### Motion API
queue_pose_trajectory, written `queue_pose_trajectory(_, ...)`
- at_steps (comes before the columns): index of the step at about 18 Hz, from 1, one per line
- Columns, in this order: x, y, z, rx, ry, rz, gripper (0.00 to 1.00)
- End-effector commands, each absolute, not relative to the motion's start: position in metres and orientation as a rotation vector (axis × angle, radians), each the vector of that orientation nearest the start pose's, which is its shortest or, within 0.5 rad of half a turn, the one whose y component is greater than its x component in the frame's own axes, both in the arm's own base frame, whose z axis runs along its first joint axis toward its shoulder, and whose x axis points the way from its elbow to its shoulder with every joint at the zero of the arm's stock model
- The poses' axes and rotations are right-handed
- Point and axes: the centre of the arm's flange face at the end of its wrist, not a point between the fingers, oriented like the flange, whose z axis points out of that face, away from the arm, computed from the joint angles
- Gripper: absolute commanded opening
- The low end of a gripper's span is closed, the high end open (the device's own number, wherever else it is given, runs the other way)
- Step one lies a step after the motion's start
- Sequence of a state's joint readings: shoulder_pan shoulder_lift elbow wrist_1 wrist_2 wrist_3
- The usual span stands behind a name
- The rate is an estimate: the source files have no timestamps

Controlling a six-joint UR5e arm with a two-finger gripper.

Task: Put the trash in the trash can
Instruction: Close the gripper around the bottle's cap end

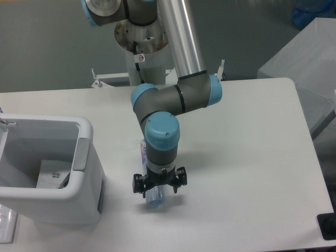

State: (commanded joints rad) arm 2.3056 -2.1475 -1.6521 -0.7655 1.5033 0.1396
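Note:
The crushed clear water bottle lies on the white table right of the trash can. Its labelled end sticks out behind the wrist. My gripper points straight down over the bottle's near end, its black fingers on either side of it. The fingers are open, not closed on the bottle. The white trash can with a grey flap on its rim stands at the left. The crumpled wrapper is not in view.
A white flat item lies inside the trash can. The arm's base stands at the table's far edge. A grey surface is beyond the table's right side. A black object sits at the near right corner.

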Motion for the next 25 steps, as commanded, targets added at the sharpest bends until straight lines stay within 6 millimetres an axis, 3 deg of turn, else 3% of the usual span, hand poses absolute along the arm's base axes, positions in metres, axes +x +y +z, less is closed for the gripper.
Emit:
queue_pose_trajectory(7, -0.335, 0.583, 0.186, -2.863, -0.864, -0.006, 0.96)
queue_pose_trajectory(15, -0.336, 0.583, 0.186, -2.864, -0.862, -0.001, 0.7)
queue_pose_trajectory(25, -0.34, 0.585, 0.196, -2.851, -0.847, 0.012, 0.66)
